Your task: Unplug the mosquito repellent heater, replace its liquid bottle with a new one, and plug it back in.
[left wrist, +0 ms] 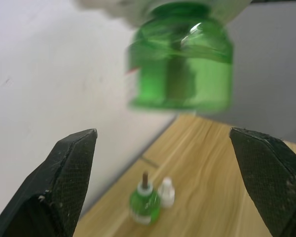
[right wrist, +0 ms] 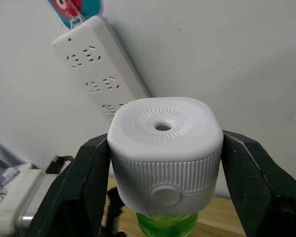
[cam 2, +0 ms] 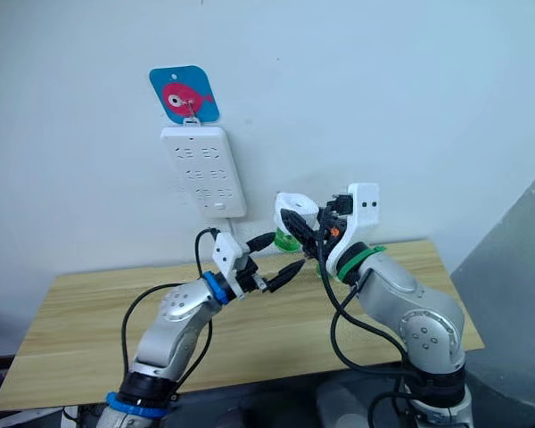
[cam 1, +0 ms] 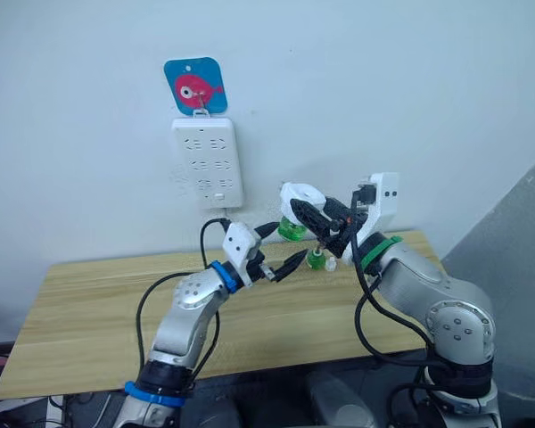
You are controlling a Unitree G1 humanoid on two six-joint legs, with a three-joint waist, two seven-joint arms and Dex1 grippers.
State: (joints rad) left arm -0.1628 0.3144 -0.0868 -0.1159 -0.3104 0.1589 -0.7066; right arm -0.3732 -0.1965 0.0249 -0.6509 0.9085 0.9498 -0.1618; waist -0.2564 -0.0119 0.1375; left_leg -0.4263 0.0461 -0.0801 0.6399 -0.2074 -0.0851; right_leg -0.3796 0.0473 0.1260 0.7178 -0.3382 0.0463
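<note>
Right gripper (right wrist: 164, 173) is clamping the white heater (right wrist: 165, 153) from both sides, black fingers (right wrist: 76, 187) pressing its ribbed flanks. Vented round top is facing the camera. Green bottle (right wrist: 166, 224) is hanging from the underside. White power strip (right wrist: 96, 74) is hanging on the wall behind, under a blue tag (right wrist: 75, 9).

White mosquito repellent heater (right wrist: 165, 153), green bottle (left wrist: 181, 64) beneath, held above table, unplugged.

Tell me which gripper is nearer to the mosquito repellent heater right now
Right. The right gripper is shut on the mosquito repellent heater, holding it above the table. The left gripper is open just short of the green bottle under the heater, not touching.
</note>
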